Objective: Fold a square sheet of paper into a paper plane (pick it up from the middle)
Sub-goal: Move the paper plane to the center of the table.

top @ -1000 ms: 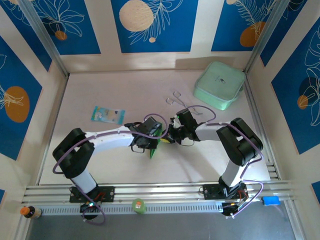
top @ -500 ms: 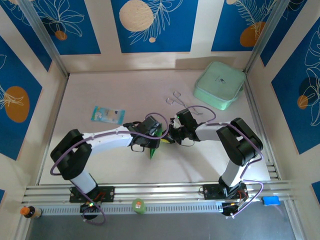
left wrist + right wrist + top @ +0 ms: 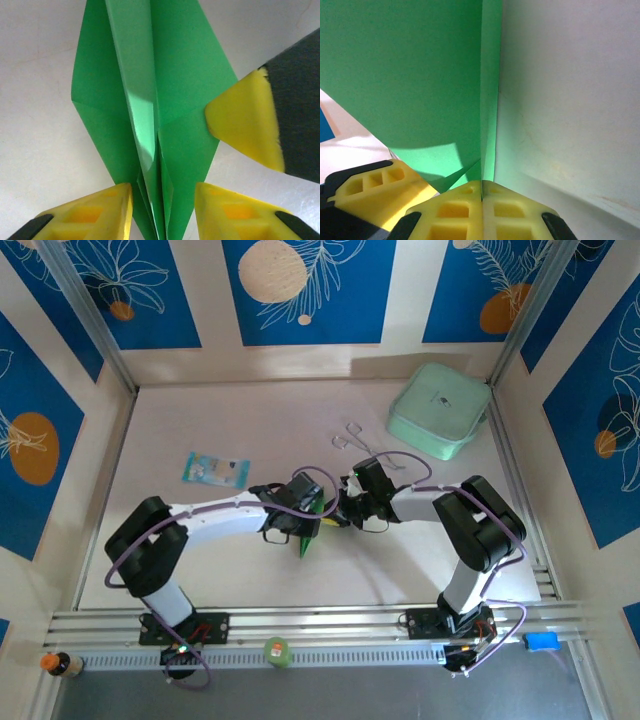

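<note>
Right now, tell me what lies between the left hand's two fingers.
The folded green paper plane, its centre crease running between the parted fingers of the left hand, in the left wrist view. The right hand pinches its edge.

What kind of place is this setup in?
Probably a lab robot cell, not a home: a left arm and right arm bolted to an aluminium rail, and a white tabletop boxed in by blue printed wall panels and metal frame posts.
</note>
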